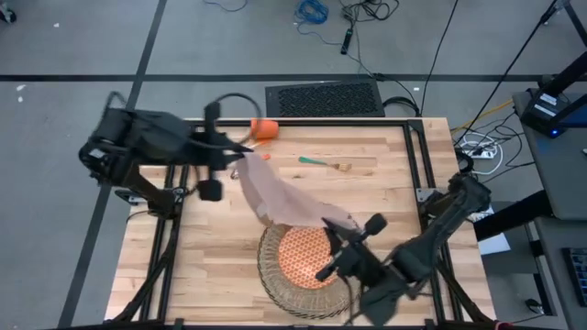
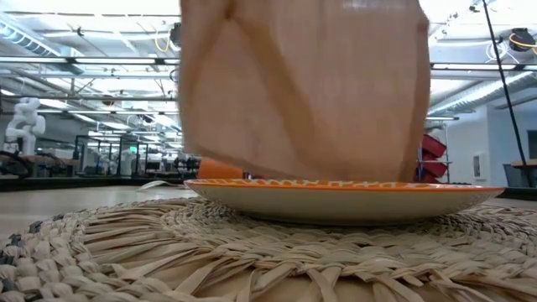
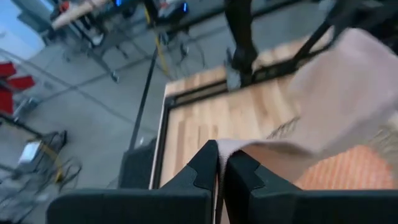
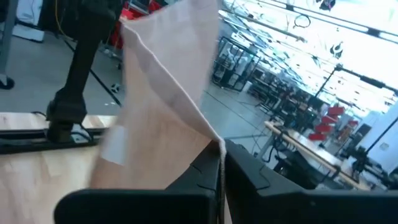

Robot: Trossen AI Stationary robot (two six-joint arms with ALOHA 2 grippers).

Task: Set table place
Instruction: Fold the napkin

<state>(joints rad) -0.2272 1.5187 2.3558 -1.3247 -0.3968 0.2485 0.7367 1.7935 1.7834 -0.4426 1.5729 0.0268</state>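
We see both end effectors pinched tight on the one napkin (image 1: 284, 197), which hangs stretched between them above the desk (image 1: 183, 266). The left end effector (image 3: 219, 163) has its fingers pressed together with a corner of the cloth caught between them. The right end effector (image 4: 221, 163) likewise clamps the opposite corner, its fingers meeting on the fabric edge.

Under the cloth near the right end effector we count one plate (image 1: 307, 257), orange-patterned, resting on one round woven placemat (image 1: 298, 298). From desk level the plate (image 2: 336, 195) sits centred on the mat (image 2: 252, 252), with the napkin (image 2: 306, 84) hanging just above it, its lower edge close to the plate rim; we cannot tell whether it touches.

Just beyond the left end effector one orange cup (image 1: 265, 130) lies on its side at the desk's far edge. One green-handled fork (image 1: 323, 163) lies alone on the bare wood, apart from both end effectors.
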